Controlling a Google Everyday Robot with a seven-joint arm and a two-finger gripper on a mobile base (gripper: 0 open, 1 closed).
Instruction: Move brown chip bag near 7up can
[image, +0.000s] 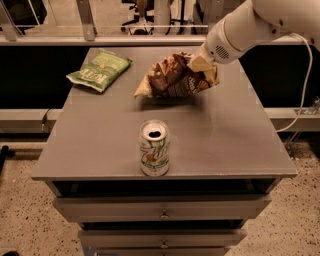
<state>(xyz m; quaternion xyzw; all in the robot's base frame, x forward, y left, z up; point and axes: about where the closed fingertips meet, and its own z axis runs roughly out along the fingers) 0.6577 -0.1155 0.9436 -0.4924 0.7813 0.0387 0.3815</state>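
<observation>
The brown chip bag (175, 77) hangs in the air above the middle of the grey table (230, 135), tilted, its pale yellow end low at the left. My gripper (201, 62) comes in from the upper right on the white arm and is shut on the bag's right end. The 7up can (154, 148) stands upright near the table's front edge, below and slightly left of the bag, apart from it.
A green chip bag (100, 70) lies at the table's back left. Drawers (162, 212) sit under the tabletop. A white cable (302, 85) hangs at the right. Chairs and railings stand behind the table.
</observation>
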